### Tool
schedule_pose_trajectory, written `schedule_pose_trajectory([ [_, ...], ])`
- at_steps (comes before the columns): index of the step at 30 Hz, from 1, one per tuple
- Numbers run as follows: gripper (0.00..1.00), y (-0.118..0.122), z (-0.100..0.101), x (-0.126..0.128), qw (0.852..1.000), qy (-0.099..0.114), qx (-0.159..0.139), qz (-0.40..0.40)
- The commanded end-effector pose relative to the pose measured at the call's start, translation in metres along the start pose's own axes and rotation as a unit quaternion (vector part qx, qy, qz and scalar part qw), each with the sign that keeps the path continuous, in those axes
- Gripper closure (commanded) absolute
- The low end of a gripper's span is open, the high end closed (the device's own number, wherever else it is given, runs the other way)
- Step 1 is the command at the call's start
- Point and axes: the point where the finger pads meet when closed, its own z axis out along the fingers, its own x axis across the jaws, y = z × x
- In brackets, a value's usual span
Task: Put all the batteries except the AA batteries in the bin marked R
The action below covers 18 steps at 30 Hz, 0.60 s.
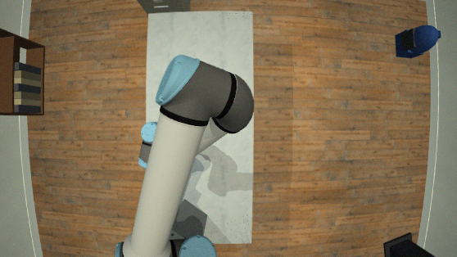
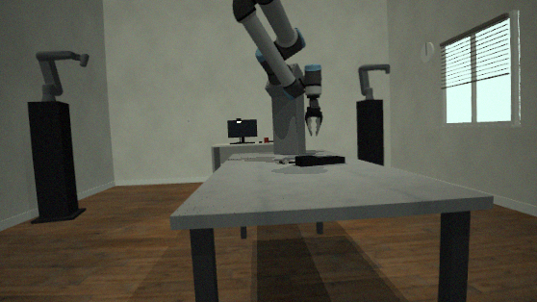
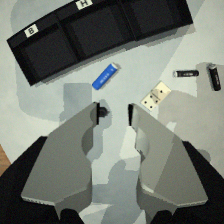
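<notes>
My gripper (image 3: 113, 105) (image 2: 314, 131) hangs above the table with its fingers a little apart and nothing between them. A blue cylindrical battery (image 3: 105, 76) lies on the table just ahead of the fingertips. A row of black bins (image 3: 100, 30) (image 2: 319, 160) lies beyond it; I read the labels B and H, and no R label shows. A white rectangular piece (image 3: 155, 97) lies to the right of the blue battery. Two small black cylinders (image 3: 186, 73) (image 3: 213, 76) lie further right. In the overhead view the arm hides the gripper and the objects.
The long grey table (image 2: 337, 192) (image 1: 229, 49) stands on a wooden floor. The arm's base column (image 2: 289, 120) rises behind the bins. A desk with a monitor (image 2: 242, 129) stands at the back. Black pedestals (image 2: 52, 159) (image 2: 370, 130) with arms stand at the sides.
</notes>
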Motion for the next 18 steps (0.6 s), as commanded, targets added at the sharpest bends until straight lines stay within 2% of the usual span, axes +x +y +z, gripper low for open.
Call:
schedule_pose_trajectory([
  [1, 0.86, 0.005, 0.027, 0.04, 0.997, -0.003, 0.0, 0.078],
  [3, 0.86, 0.007, 0.035, 0.053, 0.995, -0.001, 0.0, 0.101],
  [5, 0.86, 0.007, 0.035, 0.053, 0.995, -0.001, 0.0, 0.101],
  [6, 0.86, 0.008, 0.043, 0.066, 0.991, 0.0, -0.001, 0.134],
  [15, 0.86, 0.01, 0.08, 0.124, 0.974, 0.004, -0.002, 0.228],
  [18, 0.86, 0.008, 0.079, 0.124, 0.965, 0.007, -0.002, 0.261],
])
